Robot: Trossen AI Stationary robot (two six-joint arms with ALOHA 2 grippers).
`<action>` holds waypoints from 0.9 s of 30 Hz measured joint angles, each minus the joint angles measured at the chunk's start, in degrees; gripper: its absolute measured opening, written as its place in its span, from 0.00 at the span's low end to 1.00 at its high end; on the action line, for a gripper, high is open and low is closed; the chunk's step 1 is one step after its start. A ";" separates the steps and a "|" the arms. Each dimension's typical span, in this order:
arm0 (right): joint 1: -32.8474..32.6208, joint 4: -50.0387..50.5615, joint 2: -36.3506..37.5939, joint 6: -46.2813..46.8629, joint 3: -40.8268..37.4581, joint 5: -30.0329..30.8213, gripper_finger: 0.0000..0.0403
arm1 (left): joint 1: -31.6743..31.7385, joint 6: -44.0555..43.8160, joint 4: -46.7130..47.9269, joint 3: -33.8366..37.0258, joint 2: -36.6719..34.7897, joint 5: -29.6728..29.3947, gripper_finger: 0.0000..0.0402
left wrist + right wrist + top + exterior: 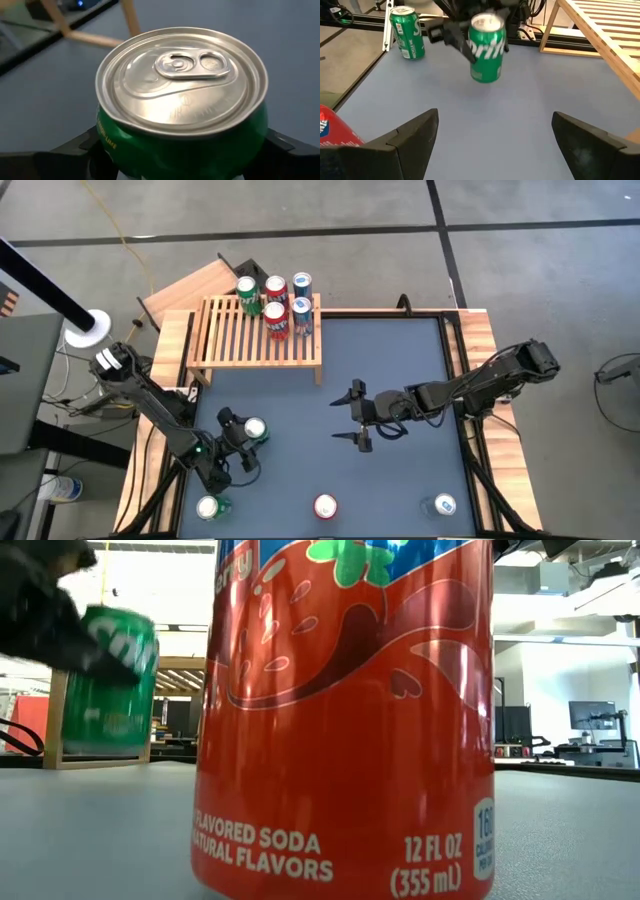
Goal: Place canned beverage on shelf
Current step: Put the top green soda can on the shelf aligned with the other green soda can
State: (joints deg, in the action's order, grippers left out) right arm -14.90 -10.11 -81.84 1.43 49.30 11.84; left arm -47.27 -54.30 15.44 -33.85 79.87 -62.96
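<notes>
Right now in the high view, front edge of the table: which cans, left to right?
Green can → red can → blue can. All three stand apart on the table, upright. A second green can sits farther back in the left pincer, so it is not part of this row.

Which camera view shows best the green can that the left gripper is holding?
The right wrist view: the green can appears whole, lifted off the table in the left gripper. The left wrist view shows mainly its lid, the high view only its top, the low view its tilted side.
</notes>
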 joint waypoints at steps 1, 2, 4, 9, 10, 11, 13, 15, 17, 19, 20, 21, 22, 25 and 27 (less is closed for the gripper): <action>0.00 0.00 0.00 0.01 0.00 0.01 0.94 | 0.24 2.20 0.10 -0.59 -1.43 -0.08 0.72; 0.00 0.00 0.00 0.02 0.00 0.02 0.94 | 0.54 4.65 0.19 -1.19 -2.93 -0.26 0.73; 0.00 -0.03 0.00 0.02 0.00 0.02 0.94 | 1.36 10.11 0.06 -2.19 -6.57 -0.27 0.73; 0.00 -0.31 0.00 0.04 0.00 0.04 0.94 | 5.46 25.39 0.15 -2.97 -17.50 2.35 0.73; 0.00 -0.31 0.00 0.07 0.00 0.04 0.94 | 6.57 28.36 0.26 -2.97 -19.72 3.25 0.73; 0.00 -0.29 0.00 0.07 0.00 0.04 0.94 | 7.67 31.44 0.18 -2.97 -21.88 4.21 0.73; -0.02 -0.27 0.00 0.08 0.00 0.04 0.94 | 9.64 37.57 -0.39 -2.97 -26.21 5.90 0.73; -0.11 -0.25 0.00 0.09 0.00 0.05 0.94 | 11.31 44.69 -2.92 -2.97 -30.43 7.49 0.73; -0.11 -0.24 0.00 0.09 0.00 0.04 0.94 | 12.99 51.19 -6.80 -2.99 -34.37 9.85 0.73; -0.11 -0.24 0.00 0.09 0.00 0.04 0.94 | 14.88 56.44 -8.24 -3.01 -37.92 11.91 0.73; -0.11 -0.20 0.00 0.09 0.00 0.04 0.94 | 15.94 57.99 -8.26 -3.01 -39.35 12.27 0.73; -0.11 -0.21 0.00 0.09 0.00 0.04 0.94 | 17.18 58.80 -7.88 -3.01 -40.63 12.34 0.73; -0.11 -0.22 0.00 0.09 0.00 0.04 0.94 | 18.57 59.24 -7.13 -3.01 -41.73 12.31 0.73; -0.03 -0.19 0.00 0.07 0.00 0.04 0.94 | 23.72 59.71 -4.49 -3.01 -43.70 12.67 0.73; 0.09 -0.22 0.00 0.04 0.00 0.04 0.94 | 27.77 60.77 -3.53 -3.01 -44.04 15.19 0.73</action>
State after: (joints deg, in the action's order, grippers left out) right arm -14.81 -10.33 -81.84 1.47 49.30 11.88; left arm -19.50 6.47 11.91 -36.86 35.83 -47.77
